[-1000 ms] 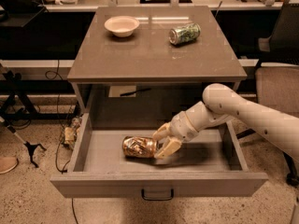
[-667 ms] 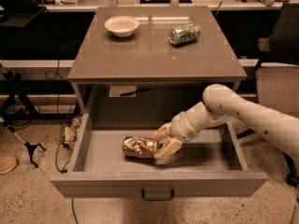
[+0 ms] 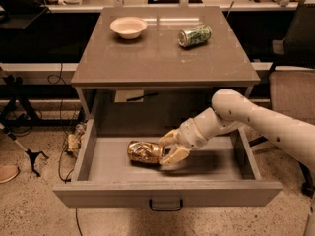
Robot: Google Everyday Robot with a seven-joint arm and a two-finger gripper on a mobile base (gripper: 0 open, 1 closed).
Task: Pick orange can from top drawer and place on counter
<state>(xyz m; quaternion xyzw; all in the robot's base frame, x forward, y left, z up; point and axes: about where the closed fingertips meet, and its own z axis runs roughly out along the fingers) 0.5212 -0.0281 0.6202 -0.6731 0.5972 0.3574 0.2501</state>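
Crumpled, shiny orange-gold can [image 3: 144,151] lies on its side, centre-left on drawer [image 3: 118,163] floor. My arm [image 3: 261,122] reaches in from right, angled down; tool [image 3: 169,148] is opening at can's right end.

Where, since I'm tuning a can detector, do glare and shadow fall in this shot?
Camera view: pale glare streaks cross the counter between bowl and green can; the orange can glints brightly; the gripper, at that can's end in the drawer, throws a dark shadow on the drawer floor beside it; the drawer's back is dim.
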